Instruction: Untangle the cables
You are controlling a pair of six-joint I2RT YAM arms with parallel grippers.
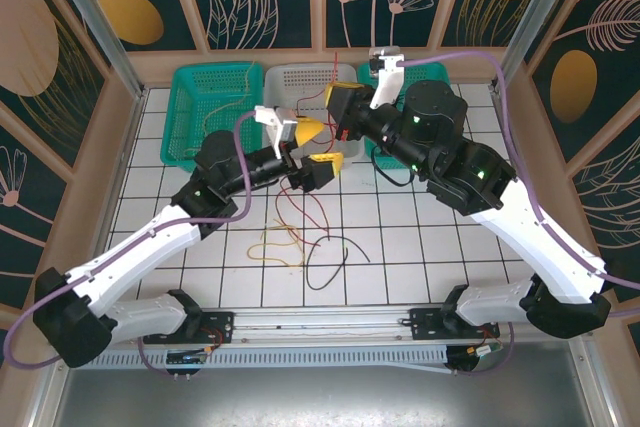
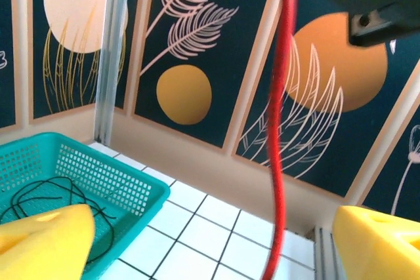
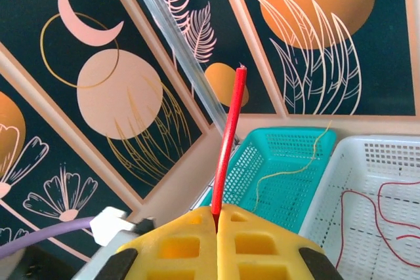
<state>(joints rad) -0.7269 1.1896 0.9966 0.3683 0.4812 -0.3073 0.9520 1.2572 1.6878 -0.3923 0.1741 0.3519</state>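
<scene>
In the right wrist view, the right gripper [image 3: 216, 213] sits at the bottom centre of the frame. Its two yellow fingers [image 3: 177, 244] are pressed together, pinching a red cable [image 3: 228, 142]. The cable rises out of the seam between them, slanting slightly right, and its cut end is free just above the middle of the frame. To the right, a teal basket [image 3: 262, 145] holds a thin yellow cable [image 3: 289, 172]. Beside it, at the right edge, a white basket [image 3: 394, 155] holds loops of thin red wire [image 3: 387, 227].

In the left wrist view, the left gripper [image 2: 213, 227] stands wide open, with one yellow finger [image 2: 46, 244] in the lower left corner and the other in the lower right. The red cable [image 2: 279, 129] runs top to bottom through the gap between them. It lies nearer the right-hand finger and touches neither. A second teal basket [image 2: 118, 185] at the lower left holds a coiled black cable [image 2: 39, 195].

From the top external camera, the right gripper [image 1: 340, 99] is just above centre and the left gripper [image 1: 312, 149] is just below and left of it. Below both, a loose tangle of cables [image 1: 300, 237] in yellow, red and black lies on the white tiled table [image 1: 420, 247] in the lower middle of the frame.
</scene>
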